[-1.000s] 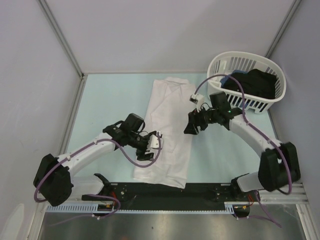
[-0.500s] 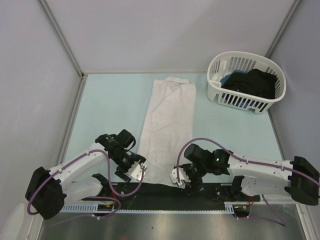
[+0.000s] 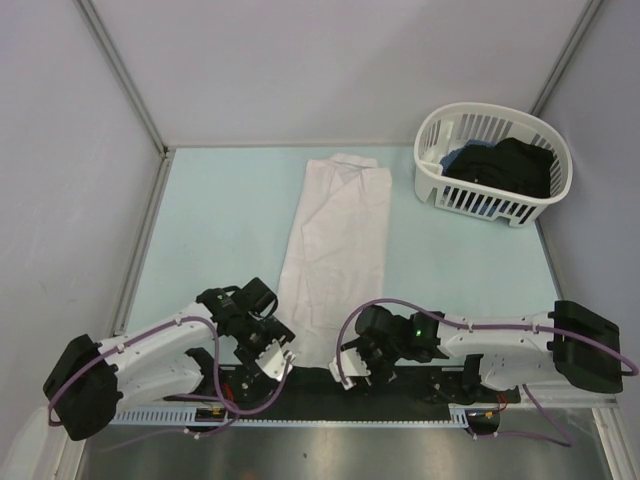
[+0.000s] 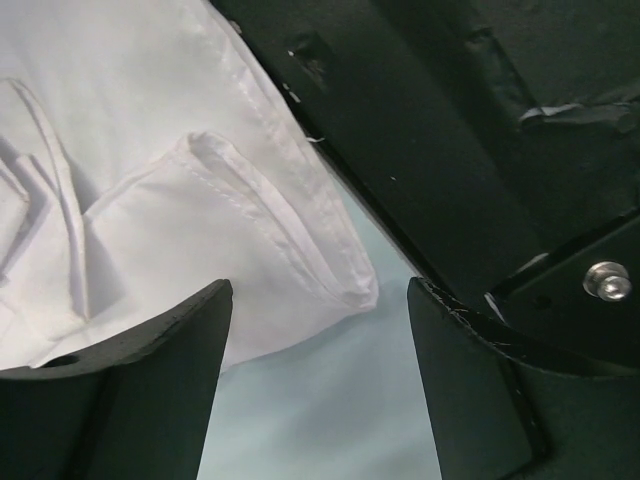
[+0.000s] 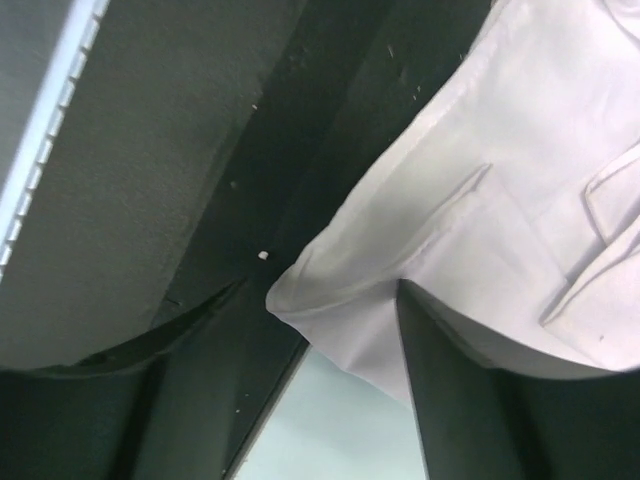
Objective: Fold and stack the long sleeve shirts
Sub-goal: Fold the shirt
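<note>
Corners of the plain white long-sleeve cloth shirt (image 3: 335,230), lengthwise on the pale green table (image 3: 220,220), lie between the spread jaws of the left end effector (image 3: 277,357) and right end effector (image 3: 350,369). Grasping step, seemingly; next both must close evenly, then lift together.

Pale grey walls (image 3: 300,60) enclose a light green table (image 3: 220,220).

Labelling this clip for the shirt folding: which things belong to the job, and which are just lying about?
Job: white long sleeve shirt, left gripper, right gripper, both open at its near corners.
Lying about: white slatted basket, dark clothes inside it.
</note>
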Controlling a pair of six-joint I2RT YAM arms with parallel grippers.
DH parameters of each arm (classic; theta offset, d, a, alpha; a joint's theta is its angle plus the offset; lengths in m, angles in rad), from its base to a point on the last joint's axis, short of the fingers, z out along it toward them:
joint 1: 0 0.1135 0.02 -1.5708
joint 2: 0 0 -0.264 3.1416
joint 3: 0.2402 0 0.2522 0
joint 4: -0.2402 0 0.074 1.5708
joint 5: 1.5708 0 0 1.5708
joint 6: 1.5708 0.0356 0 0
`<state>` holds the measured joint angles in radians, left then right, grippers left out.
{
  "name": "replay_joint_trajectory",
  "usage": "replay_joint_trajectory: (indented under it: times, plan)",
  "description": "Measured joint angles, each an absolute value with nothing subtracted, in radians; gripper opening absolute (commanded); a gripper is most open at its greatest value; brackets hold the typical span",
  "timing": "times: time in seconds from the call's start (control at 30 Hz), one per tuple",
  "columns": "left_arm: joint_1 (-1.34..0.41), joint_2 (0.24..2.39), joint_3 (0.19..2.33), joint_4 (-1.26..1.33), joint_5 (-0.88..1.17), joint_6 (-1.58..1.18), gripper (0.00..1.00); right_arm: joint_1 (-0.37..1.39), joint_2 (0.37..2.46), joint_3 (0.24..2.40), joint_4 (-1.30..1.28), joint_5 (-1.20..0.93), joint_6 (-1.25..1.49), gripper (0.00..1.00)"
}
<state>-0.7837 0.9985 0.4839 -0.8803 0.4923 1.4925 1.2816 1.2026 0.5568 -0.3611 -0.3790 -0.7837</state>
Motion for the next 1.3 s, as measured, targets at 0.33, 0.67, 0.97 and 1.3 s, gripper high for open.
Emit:
replay_joint_trajectory:
  times: [0.33, 0.67, 0.97, 1.3]
  plan:
    - [-0.796, 1.027, 0.483, -0.817, 0.501, 1.476, 0.73, 1.322, 1.19, 0.538, -0.371, -0.331, -0.862, 0.51]
    - [-0.807, 1.044, 0.467, -0.791, 0.513, 1.46, 0.19, 1.338, 1.257, 0.53, -0.278, -0.307, -0.849, 0.0]
    - [-0.866, 0.95, 0.471, -0.786, 0.548, 1.411, 0.0, 1.335, 1.19, 0.53, -0.323, -0.269, -0.817, 0.0]
    - [-0.898, 0.896, 0.516, -0.807, 0.59, 1.304, 0.0, 1.29, 1.063, 0.53, -0.371, -0.232, -0.774, 0.0]
